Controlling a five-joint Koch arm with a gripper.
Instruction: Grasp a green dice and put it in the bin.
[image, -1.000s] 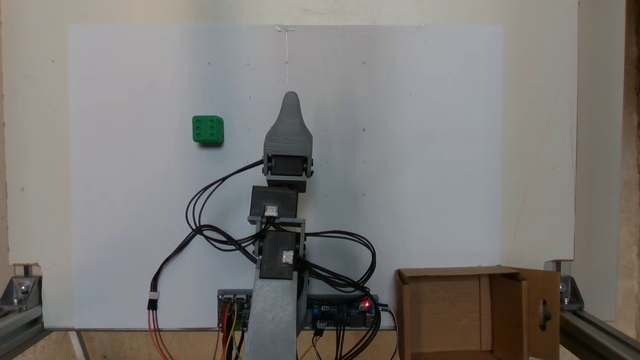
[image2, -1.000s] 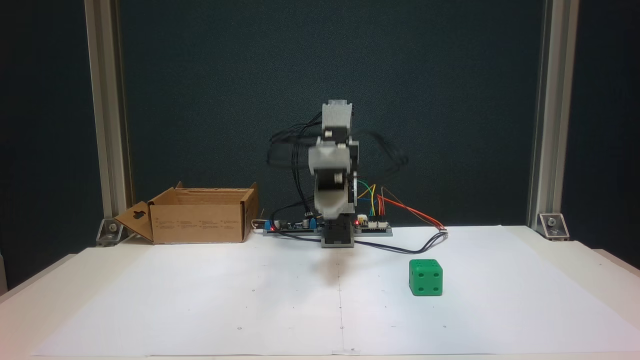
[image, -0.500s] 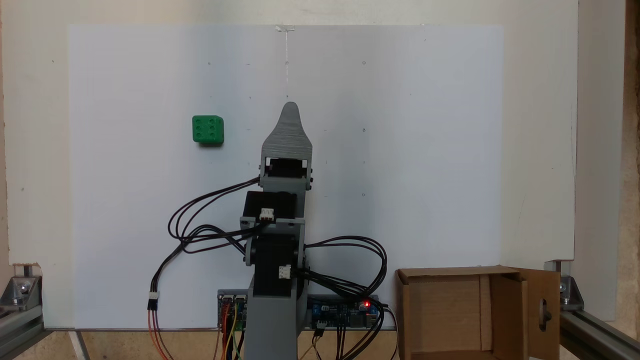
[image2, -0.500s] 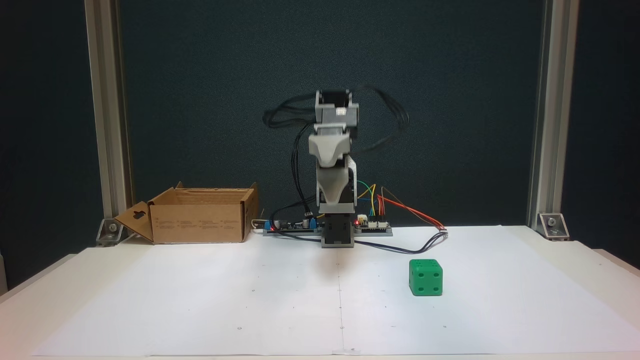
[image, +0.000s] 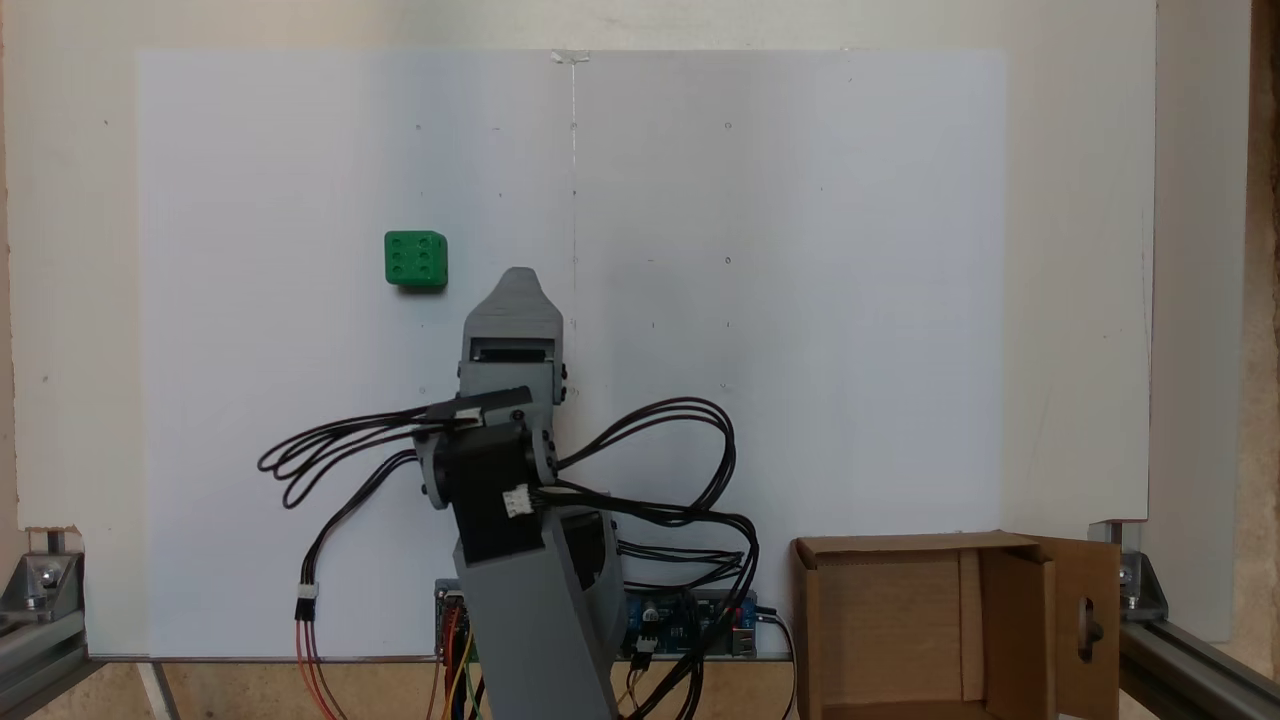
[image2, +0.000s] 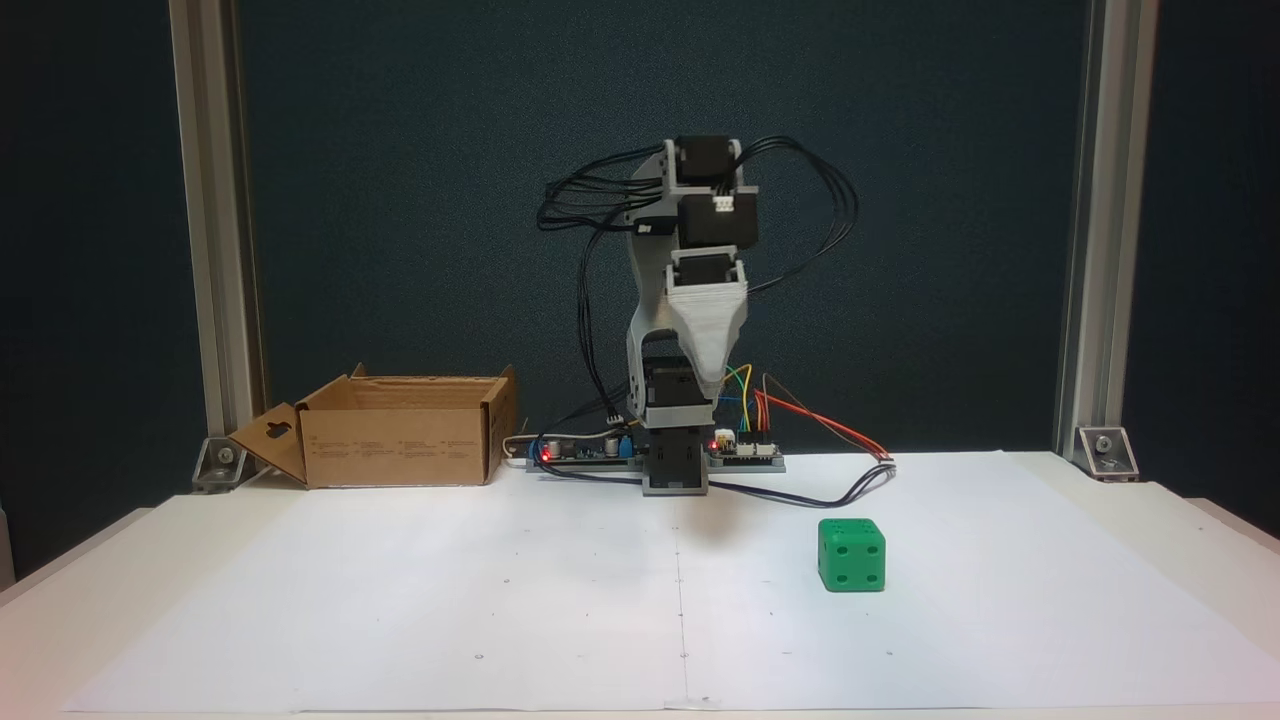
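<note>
1. The bin (image2: 400, 430) carries small printed lines on its front wall in a fixed view, too small to read.
2. The green dice (image2: 851, 554) shows 4 pips on its front face there, 6 on top (image: 415, 258).

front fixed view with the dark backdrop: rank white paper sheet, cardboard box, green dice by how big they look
1. White paper sheet, by far the largest.
2. Cardboard box, at the table's far left.
3. Green dice, smallest, even though it sits nearer the camera than the box.
</note>
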